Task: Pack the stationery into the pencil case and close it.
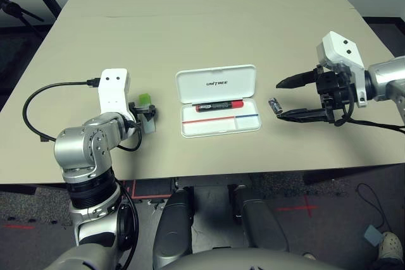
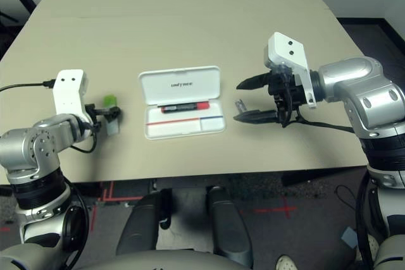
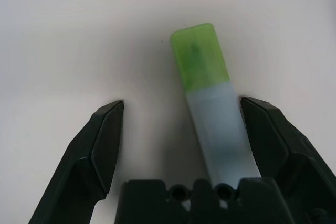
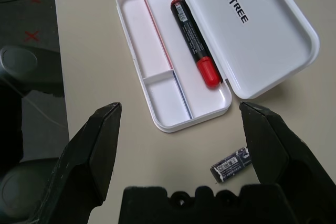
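Observation:
The white pencil case (image 1: 217, 83) lies open in the middle of the table, its lid folded back and printed "UNITREE". A red and black marker (image 1: 218, 105) rests in its tray along the hinge side. The white flat stick with a green end (image 3: 207, 103) lies on the table between the spread fingers of my left gripper (image 1: 147, 114), close to one finger, and is not gripped. Just right of the case lies the tiny dark-grey-and-silver piece (image 1: 274, 105). My right gripper (image 1: 279, 100) is open, its fingertips either side of that piece.
The beige table (image 1: 209, 23) stretches far behind the case. A black cable (image 1: 38, 102) loops from my left wrist over the table's left part. The table's front edge runs just below the case.

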{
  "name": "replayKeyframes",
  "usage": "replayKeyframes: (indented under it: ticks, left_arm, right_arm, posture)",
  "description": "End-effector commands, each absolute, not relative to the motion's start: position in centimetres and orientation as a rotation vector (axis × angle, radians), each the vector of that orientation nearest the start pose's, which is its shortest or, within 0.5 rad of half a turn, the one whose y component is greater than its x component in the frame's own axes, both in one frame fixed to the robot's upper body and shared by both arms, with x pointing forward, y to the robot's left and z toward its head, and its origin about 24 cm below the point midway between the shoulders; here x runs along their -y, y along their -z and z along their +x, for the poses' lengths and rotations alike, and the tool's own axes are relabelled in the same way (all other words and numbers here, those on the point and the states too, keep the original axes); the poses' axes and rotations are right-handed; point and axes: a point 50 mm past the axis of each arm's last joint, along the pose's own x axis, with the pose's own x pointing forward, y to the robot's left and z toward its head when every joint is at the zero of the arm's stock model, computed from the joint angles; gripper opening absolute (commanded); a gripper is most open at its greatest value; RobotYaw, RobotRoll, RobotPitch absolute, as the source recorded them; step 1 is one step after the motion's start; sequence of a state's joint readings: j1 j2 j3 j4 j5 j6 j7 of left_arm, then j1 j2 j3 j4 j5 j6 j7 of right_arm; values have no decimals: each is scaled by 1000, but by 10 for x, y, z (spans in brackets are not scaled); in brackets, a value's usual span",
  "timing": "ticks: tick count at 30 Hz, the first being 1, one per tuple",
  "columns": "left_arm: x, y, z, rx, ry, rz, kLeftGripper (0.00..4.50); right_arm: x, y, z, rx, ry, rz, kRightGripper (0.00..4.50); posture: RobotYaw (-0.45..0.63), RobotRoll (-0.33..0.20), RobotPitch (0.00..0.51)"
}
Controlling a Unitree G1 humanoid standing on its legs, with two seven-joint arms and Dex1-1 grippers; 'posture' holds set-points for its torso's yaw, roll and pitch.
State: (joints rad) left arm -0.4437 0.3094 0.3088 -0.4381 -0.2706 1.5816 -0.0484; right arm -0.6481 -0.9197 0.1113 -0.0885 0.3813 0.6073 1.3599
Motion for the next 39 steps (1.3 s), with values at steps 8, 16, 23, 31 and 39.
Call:
replayKeyframes:
  ticks: [8,16,23,31,39]
  left_arm:
    - [-211,-115,263,-794,87,-45,2133]
    - [-218,-128,263,-773,133,-40,1103]
    - [-214,-164,260,-711,388,129,1103]
    - [-209,-188,243,-583,788,390,1103]
    - [-191,-199,232,-487,1064,555,1103]
  right_arm:
    - [198,-211,287,-321,-1297,-536,4500]
    - [197,-210,290,-313,-1293,-544,4500]
    - [196,-211,295,-309,-1307,-551,4500]
    - [197,-212,302,-307,-1315,-561,4500]
    - [197,-212,307,-311,-1319,-566,4500]
  posture:
    - [-31,0,214]
    - [-17,0,203]
    - [10,0,191]
    - [30,0,187]
    - [37,0,188]
